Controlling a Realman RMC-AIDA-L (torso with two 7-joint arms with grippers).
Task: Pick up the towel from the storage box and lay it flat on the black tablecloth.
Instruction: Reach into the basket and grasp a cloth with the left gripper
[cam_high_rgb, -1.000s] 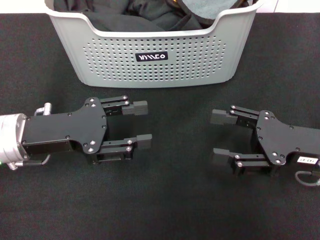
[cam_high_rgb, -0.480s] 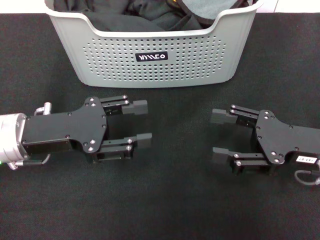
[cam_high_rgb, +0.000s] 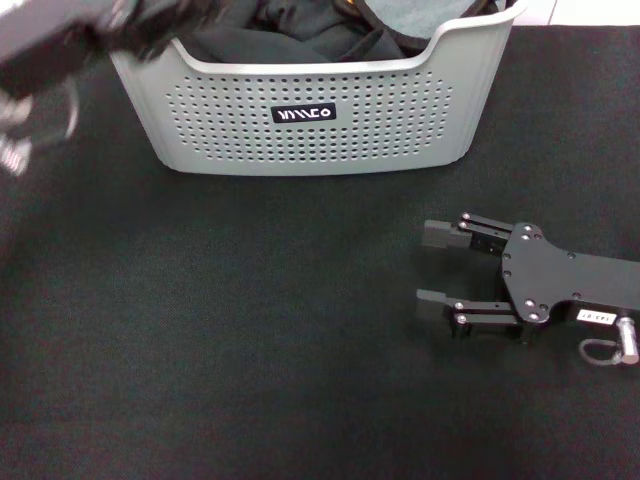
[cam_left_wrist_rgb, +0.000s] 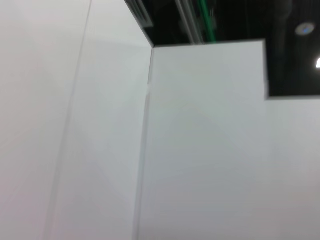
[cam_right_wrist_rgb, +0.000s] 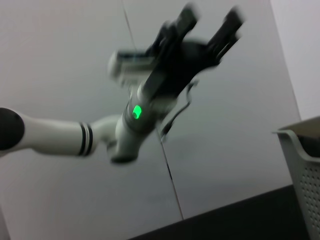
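The light grey storage box (cam_high_rgb: 310, 115) stands at the far middle of the black tablecloth (cam_high_rgb: 250, 330). A patch of the grey towel (cam_high_rgb: 415, 15) shows inside its far right part, among plain black cloths (cam_high_rgb: 280, 35). My left gripper (cam_high_rgb: 150, 20) is a blurred dark shape raised over the box's left corner. In the right wrist view the left gripper (cam_right_wrist_rgb: 210, 19) is high in the air with its fingers spread and empty. My right gripper (cam_high_rgb: 425, 266) lies low over the cloth at the right, open and empty, pointing left.
The box's rim and wall (cam_right_wrist_rgb: 302, 155) show at the edge of the right wrist view, with the tablecloth (cam_right_wrist_rgb: 240, 220) below. The left wrist view shows only white wall and dark ceiling.
My left arm has swung up and away from the cloth in front of the box to above the box's left corner. The right gripper has rolled slightly and stayed in place.
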